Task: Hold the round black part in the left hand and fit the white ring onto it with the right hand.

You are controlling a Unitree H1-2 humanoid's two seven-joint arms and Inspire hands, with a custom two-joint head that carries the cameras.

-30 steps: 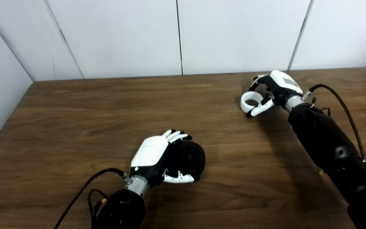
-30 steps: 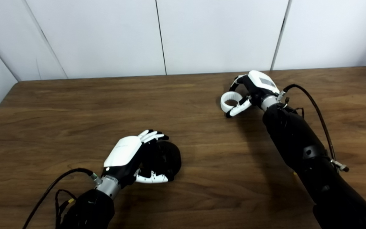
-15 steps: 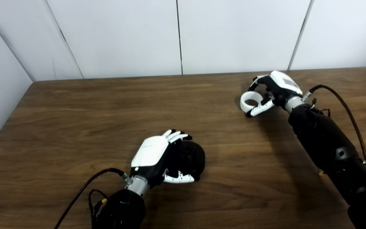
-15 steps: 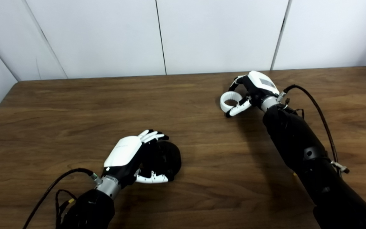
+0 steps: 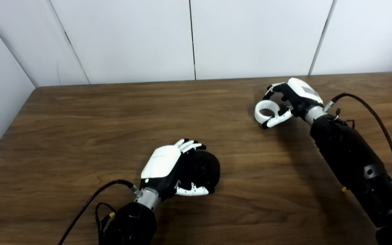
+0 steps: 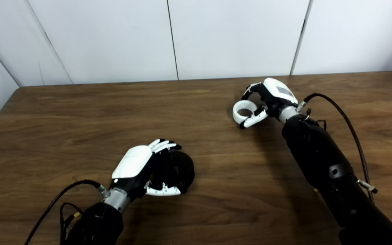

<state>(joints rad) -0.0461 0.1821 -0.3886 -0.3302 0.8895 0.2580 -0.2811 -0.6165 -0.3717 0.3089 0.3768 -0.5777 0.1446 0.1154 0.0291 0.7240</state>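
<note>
The left robot hand [image 5: 168, 166] is clamped on the round black part [image 5: 207, 167] near the middle of the visible worktop. The right robot hand [image 5: 286, 102] pinches the white ring [image 5: 266, 111] toward the back right corner, well apart. Carry the ring over level, bore aligned with the part, before pressing.

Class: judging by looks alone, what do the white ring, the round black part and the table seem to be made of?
White ring: probably matte plastic; even white, no shine. Round black part: maybe rubber or dull plastic; dark, no highlights, detail unclear. Table: wood or wood-look laminate; brown grain streaks with a soft sheen.
</note>
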